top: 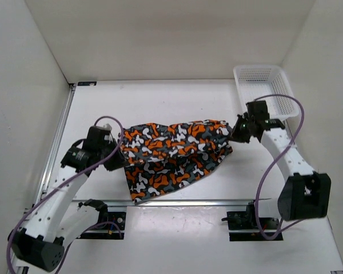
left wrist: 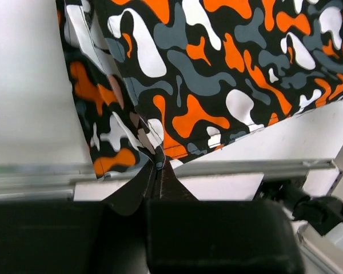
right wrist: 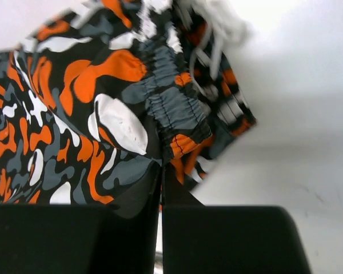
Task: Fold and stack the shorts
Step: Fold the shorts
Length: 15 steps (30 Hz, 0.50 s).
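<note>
Camouflage-print cloth shorts (top: 174, 157) in orange, black, grey and white hang stretched between my two arms over the middle of the white desk (top: 160, 103), sagging toward the near side. My left jaws are clenched on a hem corner, and my right jaws are clenched on the gathered waistband beside the white drawstring (right wrist: 217, 34). To fold cleanly, I'd hold both pinches firm and the span taut and level, then lower the slack edge first so it lands flat without bunching.
</note>
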Tool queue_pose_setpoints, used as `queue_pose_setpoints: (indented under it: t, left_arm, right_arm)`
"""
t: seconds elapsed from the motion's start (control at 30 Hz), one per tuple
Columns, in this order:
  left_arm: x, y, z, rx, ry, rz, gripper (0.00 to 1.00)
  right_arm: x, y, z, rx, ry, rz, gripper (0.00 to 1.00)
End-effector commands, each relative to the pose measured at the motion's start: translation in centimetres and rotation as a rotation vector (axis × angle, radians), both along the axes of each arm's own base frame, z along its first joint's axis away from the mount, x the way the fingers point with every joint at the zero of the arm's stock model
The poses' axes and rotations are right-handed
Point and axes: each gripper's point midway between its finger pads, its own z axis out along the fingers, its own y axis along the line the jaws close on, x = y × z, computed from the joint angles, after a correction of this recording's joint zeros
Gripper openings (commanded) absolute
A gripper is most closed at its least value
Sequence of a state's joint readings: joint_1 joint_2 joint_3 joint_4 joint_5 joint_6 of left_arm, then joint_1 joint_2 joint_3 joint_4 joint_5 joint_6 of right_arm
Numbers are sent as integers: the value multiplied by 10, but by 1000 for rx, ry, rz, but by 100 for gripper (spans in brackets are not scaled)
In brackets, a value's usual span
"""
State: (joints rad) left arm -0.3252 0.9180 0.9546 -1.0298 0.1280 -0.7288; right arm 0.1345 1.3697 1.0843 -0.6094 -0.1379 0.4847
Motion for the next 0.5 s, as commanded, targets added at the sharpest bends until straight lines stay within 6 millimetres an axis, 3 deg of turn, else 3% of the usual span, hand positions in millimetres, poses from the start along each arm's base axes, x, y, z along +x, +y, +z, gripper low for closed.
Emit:
queue_pose_setpoints:
  t: [0.0,0.1,0.23,0.33,0.37,0.43,0.47]
  left_arm:
    - [-18,-6,0,-64,-16,39,10]
    - [-29,-7,-15,-69,23,36,10]
    - [-39,-8,-21,-65,44,23,10]
    - [-32,-6,-7,-44,27,25,10]
    - [-26,-6,11,-44,-11,24,10]
    - [-23,2,21,6,-7,40,10]
    - [-19,2,42,3,-55,38,10]
  right_arm:
    - [-34,-23,-15,-85,15,-16,0]
    - [-59,-28,-41,-104,85,-19,0]
    - [-66,-29,-57,-103,112,-42,0]
    - [-58,-24,-43,-78,74,-32,0]
    - [-54,-24,-38,-76,57,-32,0]
    - [-44,-21,-19,-63,15,-29,0]
    - [-43,-21,-14,-63,14,-29,0]
